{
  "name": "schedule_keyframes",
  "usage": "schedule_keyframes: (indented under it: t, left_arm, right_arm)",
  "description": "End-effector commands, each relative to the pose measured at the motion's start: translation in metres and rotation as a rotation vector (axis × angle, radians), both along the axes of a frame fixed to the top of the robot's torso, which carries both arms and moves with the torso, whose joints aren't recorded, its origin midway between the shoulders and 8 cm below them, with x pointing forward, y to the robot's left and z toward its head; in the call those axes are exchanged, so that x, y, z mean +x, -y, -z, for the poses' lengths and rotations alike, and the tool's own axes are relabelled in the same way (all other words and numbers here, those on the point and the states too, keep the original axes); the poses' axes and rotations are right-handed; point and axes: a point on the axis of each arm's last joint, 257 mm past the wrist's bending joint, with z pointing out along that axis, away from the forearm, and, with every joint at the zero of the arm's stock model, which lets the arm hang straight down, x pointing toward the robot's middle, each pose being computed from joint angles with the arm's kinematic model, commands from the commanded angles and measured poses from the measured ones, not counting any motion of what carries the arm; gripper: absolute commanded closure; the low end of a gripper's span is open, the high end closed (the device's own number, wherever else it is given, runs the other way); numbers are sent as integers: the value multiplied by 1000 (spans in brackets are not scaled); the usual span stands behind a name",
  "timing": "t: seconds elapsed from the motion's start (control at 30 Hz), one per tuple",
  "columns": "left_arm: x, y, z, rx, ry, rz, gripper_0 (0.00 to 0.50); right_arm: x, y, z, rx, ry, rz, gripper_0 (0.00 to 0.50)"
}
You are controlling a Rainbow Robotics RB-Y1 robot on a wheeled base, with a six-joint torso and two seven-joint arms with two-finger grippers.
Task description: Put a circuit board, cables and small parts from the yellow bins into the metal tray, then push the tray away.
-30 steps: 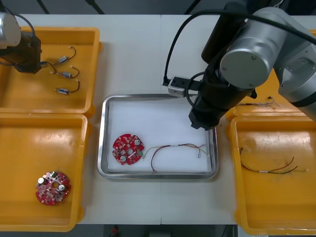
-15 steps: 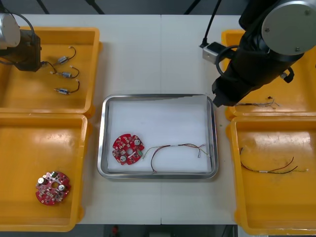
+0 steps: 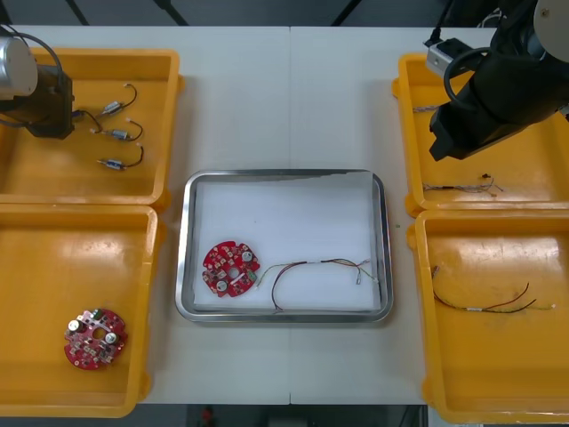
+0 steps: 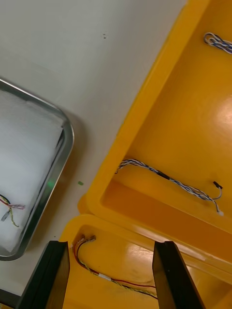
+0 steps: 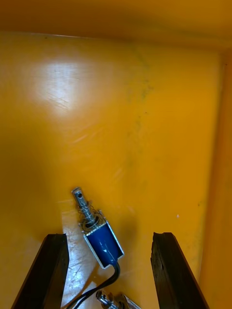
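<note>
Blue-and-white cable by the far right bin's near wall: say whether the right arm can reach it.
Probably yes: right arm hangs above that bin, jaws open; the cable lies uncovered. Left arm is over the far left bin.

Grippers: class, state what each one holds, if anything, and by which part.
Nothing is held. The left gripper is open over the far left yellow bin; the right gripper is open over the far right yellow bin.

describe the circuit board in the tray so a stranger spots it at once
Find the metal tray between the yellow bins. On its white lining, toward the robot's left, lies a round red circuit board with a cable beside it. The other board sits in a yellow bin instead.
</note>
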Motion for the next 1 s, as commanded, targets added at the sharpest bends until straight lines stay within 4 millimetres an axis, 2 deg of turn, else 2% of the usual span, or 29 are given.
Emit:
schedule_keyframes:
  t: [0.03, 0.17, 0.5, 0.77, 1.0]
  left_arm:
    - [-5, 3, 19, 3, -23, -8, 0]
    - [-7, 4, 24, -1, -31, -5, 0]
    - [-16, 2, 43, 25, -68, 13, 0]
    - [-17, -8, 42, 161, -95, 94, 0]
    - [-21, -20, 46, 260, -126, 123, 0]
  right_arm:
    - [8, 38, -15, 5, 26, 126, 0]
    - [16, 49, -18, 22, 34, 173, 0]
    - [36, 48, -16, 83, 69, 221, 0]
    - [49, 46, -4, 109, 71, 266, 0]
    - [56, 56, 3, 104, 73, 342, 0]
